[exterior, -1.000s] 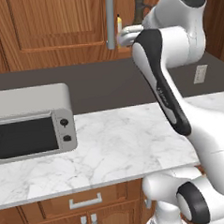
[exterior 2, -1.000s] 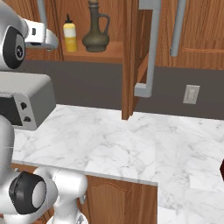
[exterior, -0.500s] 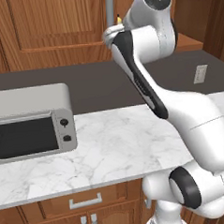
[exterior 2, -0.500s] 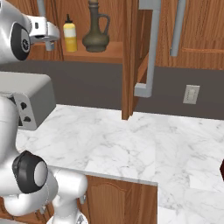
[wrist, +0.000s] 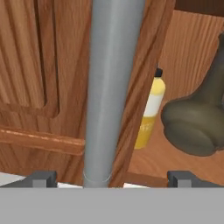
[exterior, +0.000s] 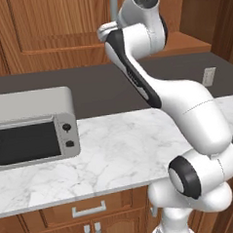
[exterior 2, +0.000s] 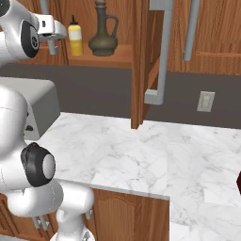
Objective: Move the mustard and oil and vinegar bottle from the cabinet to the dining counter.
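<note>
— Gripper (exterior 2: 52, 41) first, from the right base view?
— High at the left, just beside the mustard (exterior 2: 75, 40), not touching it. The oil and vinegar bottle (exterior 2: 103, 34) stands next to the mustard on the cabinet (exterior 2: 110, 56) shelf, one door swung open above the marble worktop (exterior 2: 155, 160).
— Left base view?
— The arm reaches up at the cabinet; a toaster oven (exterior: 33, 126) sits on the worktop.
— Hand view?
— Finger tips (wrist: 41, 178) stand wide apart, nothing held. A grey door handle (wrist: 111, 87) lies between them; mustard and flask behind.
</note>
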Controlling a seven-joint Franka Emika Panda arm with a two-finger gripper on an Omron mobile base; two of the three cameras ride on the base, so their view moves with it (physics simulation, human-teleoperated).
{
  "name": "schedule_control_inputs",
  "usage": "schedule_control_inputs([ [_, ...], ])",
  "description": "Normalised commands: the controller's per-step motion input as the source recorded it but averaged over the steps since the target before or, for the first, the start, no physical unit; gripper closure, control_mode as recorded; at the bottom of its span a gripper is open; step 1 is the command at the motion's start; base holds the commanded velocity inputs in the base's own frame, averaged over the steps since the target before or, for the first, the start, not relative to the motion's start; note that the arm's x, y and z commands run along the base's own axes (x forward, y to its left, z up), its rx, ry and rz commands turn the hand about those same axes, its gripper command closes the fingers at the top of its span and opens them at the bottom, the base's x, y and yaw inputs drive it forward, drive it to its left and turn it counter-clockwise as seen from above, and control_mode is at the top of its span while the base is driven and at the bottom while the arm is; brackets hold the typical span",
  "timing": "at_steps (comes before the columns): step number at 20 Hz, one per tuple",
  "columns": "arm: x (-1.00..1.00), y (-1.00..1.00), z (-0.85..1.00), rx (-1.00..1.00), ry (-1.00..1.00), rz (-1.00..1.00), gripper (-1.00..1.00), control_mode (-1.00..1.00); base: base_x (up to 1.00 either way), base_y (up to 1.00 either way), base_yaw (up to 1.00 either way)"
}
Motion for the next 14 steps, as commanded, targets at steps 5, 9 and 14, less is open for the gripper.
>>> schedule_control_inputs([
  [5,0.42,0.07,0.03,0.0,0.0,-0.01,-1.0,-1.0,0.0,0.0,0.0],
  [9,0.33,0.0,0.0,0.0,0.0,0.0,-1.0,-1.0,0.0,0.0,0.0],
  [14,0.34,0.01,0.0,0.0,0.0,0.0,1.0,-1.0,0.0,0.0,0.0],
])
